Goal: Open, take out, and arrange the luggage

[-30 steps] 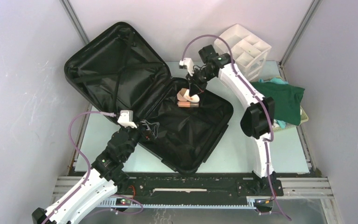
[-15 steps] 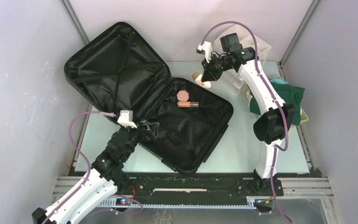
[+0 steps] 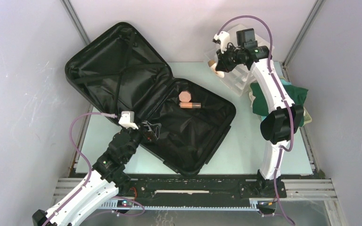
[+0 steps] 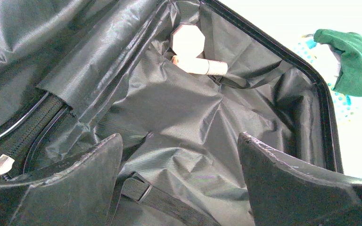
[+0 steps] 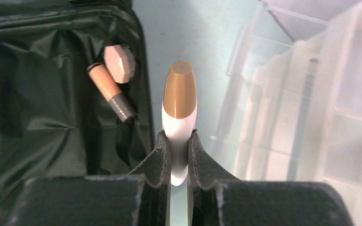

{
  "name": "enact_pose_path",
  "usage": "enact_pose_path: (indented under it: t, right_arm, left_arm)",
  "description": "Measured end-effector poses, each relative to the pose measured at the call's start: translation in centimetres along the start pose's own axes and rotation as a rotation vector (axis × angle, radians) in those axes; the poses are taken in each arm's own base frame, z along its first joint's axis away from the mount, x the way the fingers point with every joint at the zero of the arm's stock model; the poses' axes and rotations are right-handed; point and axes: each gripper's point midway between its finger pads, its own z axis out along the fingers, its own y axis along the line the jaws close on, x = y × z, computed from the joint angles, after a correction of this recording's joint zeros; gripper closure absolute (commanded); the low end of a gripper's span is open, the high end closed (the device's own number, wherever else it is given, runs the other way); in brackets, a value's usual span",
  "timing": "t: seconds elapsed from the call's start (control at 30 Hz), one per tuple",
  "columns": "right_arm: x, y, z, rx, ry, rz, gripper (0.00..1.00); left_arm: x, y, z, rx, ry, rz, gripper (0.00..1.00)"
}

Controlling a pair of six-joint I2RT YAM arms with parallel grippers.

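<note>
Swinging off toward one o'clock since the earlier frame, the right gripper (image 3: 222, 66) has left the far rim of the luggage (image 3: 122, 70) and now hangs at the near-left edge of the white drawer organizer (image 3: 239, 82), pinched tight on a white bottle (image 3: 215, 69) with a tan cap.

From above, the luggage lies open and fills the table's (image 3: 245, 136) left and middle. A bare strip of table runs along its right rim, toward four o'clock. A pink octagonal piece (image 3: 185, 95) and a tube (image 3: 190, 105) lie in the lower shell near its far edge. The left gripper (image 3: 152, 130) sits at the shell's seven o'clock rim.

Its wrist view shows the fingers spread wide and holding nothing, with black lining between them. A green cloth (image 4: 358, 61) lies beyond the shell's far rim.

In the right wrist view the bottle stands gripped by its base, with pale table underneath. The luggage edge is at nine o'clock and the organizer wall at three.
</note>
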Motion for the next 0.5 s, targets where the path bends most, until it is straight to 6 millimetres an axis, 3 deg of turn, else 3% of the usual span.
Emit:
enact_pose_path:
  t: [0.23, 0.5]
  right_arm:
    - [0.3, -3.3, -0.5, 0.136, -0.001, 0.032, 1.00]
    - [0.8, -5.6, -0.6, 0.252, 0.013, 0.028, 1.00]
  left_arm:
    - [0.0, 0.0, 0.0, 0.000, 0.000, -0.001, 0.04]
    - [0.0, 0.0, 0.0, 0.000, 0.000, -0.007, 0.04]
